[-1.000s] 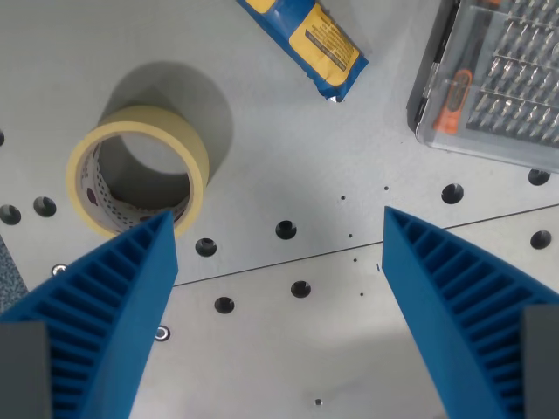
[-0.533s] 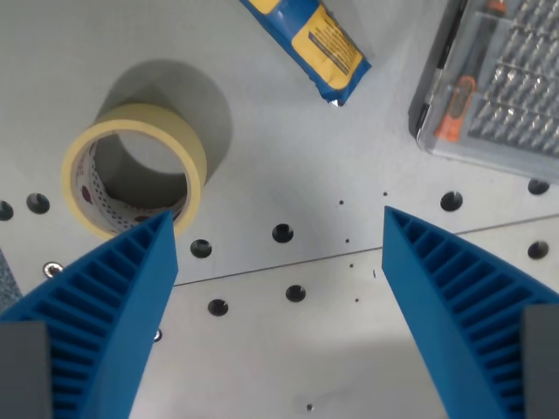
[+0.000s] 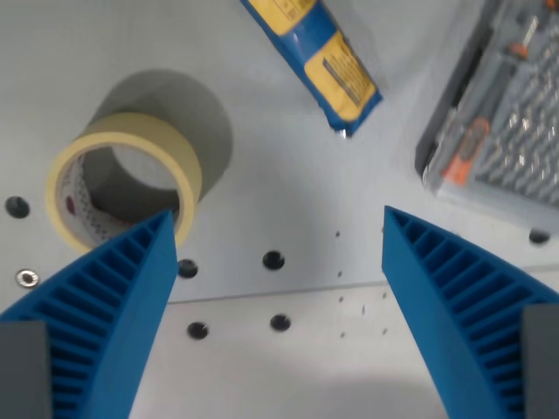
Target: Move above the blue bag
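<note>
The blue bag (image 3: 319,61) with yellow label panels lies flat on the grey table at the top middle of the wrist view, running off the top edge. My gripper (image 3: 278,236) hangs open below it, its two blue ribbed fingers (image 3: 105,314) at the lower left and lower right with nothing between them. The bag's near end sits above the gap between the fingers, apart from both.
A roll of yellow masking tape (image 3: 122,179) stands on the table at the wrist view's left, partly behind the left finger. A clear plastic case of screwdriver bits (image 3: 502,131) lies at the right edge. The grey table (image 3: 279,175) has rows of small holes.
The whole scene has slid downward and tilted in the view, so the camera has moved toward the bag. The image is now slightly blurred. The fingers stay equally wide apart.
</note>
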You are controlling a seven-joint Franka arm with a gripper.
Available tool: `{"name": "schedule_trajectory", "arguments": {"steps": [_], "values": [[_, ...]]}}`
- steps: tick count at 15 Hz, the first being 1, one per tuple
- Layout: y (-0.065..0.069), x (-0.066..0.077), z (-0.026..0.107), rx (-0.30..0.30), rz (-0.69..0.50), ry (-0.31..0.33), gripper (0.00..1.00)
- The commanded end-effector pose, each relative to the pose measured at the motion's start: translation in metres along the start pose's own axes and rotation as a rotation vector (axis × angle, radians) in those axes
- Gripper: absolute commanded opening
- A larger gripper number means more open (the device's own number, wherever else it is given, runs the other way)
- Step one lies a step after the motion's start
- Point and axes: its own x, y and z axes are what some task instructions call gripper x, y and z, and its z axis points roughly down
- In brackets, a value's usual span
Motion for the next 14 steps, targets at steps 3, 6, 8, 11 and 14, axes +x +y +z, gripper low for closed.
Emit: {"name": "schedule_trajectory", "arguments": {"steps": [3,6,8,11,14], "values": [[0.005,0.014,0.018,-0.017,-0.284,0.008,1.0],[0.006,0.022,0.033,-0.022,-0.363,-0.002,1.0],[0.006,0.027,0.043,-0.026,-0.406,-0.01,1.0],[0.007,0.036,0.058,-0.03,-0.463,-0.019,1.0],[0.008,0.044,0.073,-0.035,-0.522,-0.028,1.0]]}}
